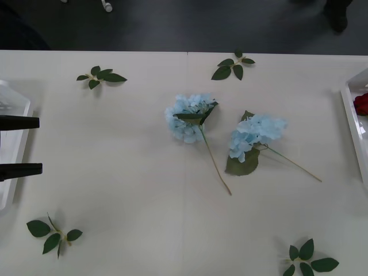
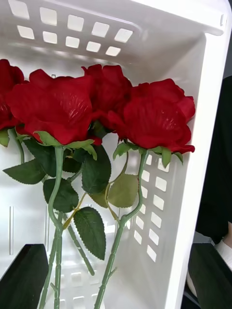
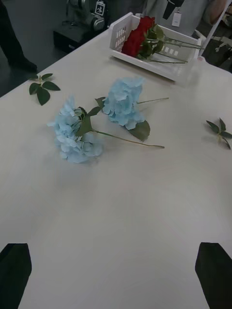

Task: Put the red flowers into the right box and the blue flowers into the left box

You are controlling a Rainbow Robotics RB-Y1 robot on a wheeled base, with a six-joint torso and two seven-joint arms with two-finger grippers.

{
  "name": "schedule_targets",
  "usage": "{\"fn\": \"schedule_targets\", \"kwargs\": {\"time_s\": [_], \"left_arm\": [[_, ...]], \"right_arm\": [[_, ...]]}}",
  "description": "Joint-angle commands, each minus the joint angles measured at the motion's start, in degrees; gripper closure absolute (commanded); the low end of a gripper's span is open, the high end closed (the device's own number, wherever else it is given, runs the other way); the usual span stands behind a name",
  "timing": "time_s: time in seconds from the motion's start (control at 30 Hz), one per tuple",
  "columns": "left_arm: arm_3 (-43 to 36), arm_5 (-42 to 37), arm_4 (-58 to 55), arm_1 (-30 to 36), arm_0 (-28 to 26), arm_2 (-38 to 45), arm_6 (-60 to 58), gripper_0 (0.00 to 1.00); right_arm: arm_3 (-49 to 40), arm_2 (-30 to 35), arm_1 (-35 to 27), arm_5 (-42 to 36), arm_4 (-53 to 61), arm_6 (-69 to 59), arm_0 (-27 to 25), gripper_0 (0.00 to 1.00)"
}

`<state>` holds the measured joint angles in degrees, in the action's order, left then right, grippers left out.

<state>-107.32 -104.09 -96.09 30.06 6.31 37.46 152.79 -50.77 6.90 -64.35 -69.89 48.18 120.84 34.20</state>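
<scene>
While the roses (image 2: 96,111) lay in the right box (image 3: 145,65), two hydrangeas (image 1: 190,117) remained mid-table; the left gripper (image 1: 17,146), spread empty by the left box (image 1: 14,103), was well clear of their stems. The right gripper (image 2: 116,275) was held open over the roses.

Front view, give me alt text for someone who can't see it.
Two blue flowers lie side by side mid-table, stems toward the robot. The left gripper hangs open, black fingers apart, over the left box; red flowers show in the right box. Leaf sprigs lie scattered around.
</scene>
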Motion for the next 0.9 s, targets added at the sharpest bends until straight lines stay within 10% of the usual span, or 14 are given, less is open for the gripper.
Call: {"fn": "schedule_targets", "kwargs": {"time_s": [0.03,0.6,0.9], "left_arm": [[-0.7,0.6,-0.1,1.0,0.8,0.7,2.2,0.0],[-0.7,0.6,-0.1,1.0,0.8,0.7,2.2,0.0],[-0.7,0.6,-0.1,1.0,0.8,0.7,2.2,0.0]], "right_arm": [[-0.6,1.7,-0.2,0.5,-0.1,2.6,1.3,0.14],[-29.6,3.0,2.8,-23.0,1.0,-23.9,1.2,0.15],[-47.9,-9.2,4.8,-24.9,3.2,-48.5,-0.6,0.14]]}}
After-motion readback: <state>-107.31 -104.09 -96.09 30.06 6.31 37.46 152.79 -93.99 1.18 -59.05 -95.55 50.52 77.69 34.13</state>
